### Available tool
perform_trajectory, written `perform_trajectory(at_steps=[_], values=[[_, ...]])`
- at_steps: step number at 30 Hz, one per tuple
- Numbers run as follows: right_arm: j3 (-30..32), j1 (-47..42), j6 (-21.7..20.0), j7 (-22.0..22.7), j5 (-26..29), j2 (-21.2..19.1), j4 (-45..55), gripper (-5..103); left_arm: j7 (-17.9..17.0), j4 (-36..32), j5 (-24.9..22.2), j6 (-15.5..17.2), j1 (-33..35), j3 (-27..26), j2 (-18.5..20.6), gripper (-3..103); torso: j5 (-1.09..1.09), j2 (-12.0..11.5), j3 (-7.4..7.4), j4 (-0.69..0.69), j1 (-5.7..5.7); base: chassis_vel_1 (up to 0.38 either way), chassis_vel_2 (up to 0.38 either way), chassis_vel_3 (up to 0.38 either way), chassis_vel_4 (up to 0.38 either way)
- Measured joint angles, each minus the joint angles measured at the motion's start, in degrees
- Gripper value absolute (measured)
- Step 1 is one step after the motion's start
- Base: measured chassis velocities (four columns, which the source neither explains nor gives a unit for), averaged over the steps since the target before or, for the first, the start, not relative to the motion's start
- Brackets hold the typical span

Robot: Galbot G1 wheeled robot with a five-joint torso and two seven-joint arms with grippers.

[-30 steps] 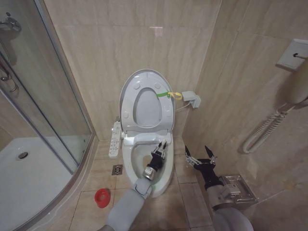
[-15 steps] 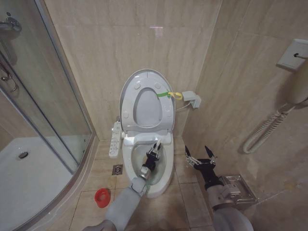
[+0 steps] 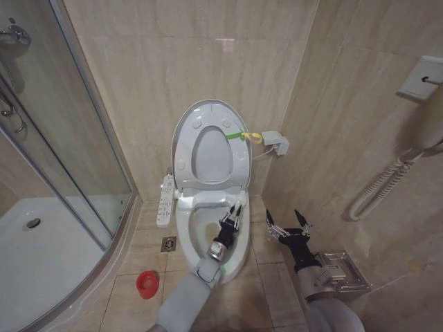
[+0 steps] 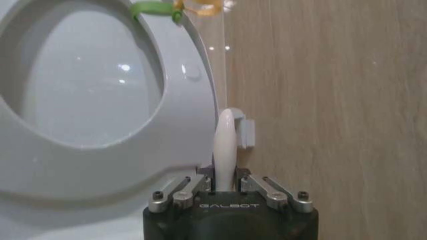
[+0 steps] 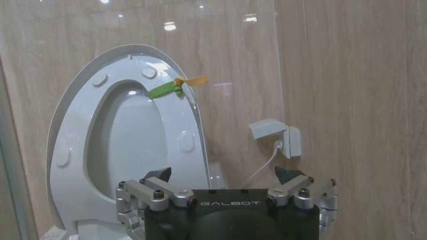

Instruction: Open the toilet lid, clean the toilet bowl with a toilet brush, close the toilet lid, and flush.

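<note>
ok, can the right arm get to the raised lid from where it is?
Probably yes. The right tool hovers open beside the toilet bowl, and the toilet lid stands upright against the wall with open space between. The left tool is over the bowl, shut on the toilet brush.

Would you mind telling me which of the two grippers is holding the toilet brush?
The left gripper, over the toilet bowl, is shut on the toilet brush handle. The right gripper hovers open beside the bowl, holding nothing.
</note>
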Motion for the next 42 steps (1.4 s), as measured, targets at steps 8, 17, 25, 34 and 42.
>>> perform_trajectory(at_steps=[8,17,25,34,42], values=[[0.0,0.0,0.0,0.0,0.0,0.0,0.0,100,0.7,6.8,1.2,-1.6,-3.0,-2.3,2.1,19,0.00,0.0,0.01,0.01,0.01,0.000,0.000,0.000,0.000],[0.0,0.0,0.0,0.0,0.0,0.0,0.0,100,0.4,4.8,-0.9,-2.0,-4.4,-4.2,3.4,19,0.00,0.0,0.00,-0.02,0.00,0.000,0.000,0.000,0.000],[0.0,0.0,0.0,0.0,0.0,0.0,0.0,100,1.0,5.4,-1.4,-2.1,-3.6,-4.1,3.3,19,-0.01,0.0,0.00,-0.01,0.00,0.000,0.000,0.000,0.000],[0.0,0.0,0.0,0.0,0.0,0.0,0.0,100,2.2,10.6,-0.6,-1.9,-3.7,-4.9,2.7,19,-0.01,0.0,0.00,-0.01,0.00,0.000,0.000,0.000,0.000],[0.0,0.0,0.0,0.0,0.0,0.0,0.0,100,3.0,12.6,2.2,-2.1,-3.4,-6.2,2.9,19,0.03,0.0,-0.03,-0.02,-0.02,0.000,0.000,0.000,0.000]])
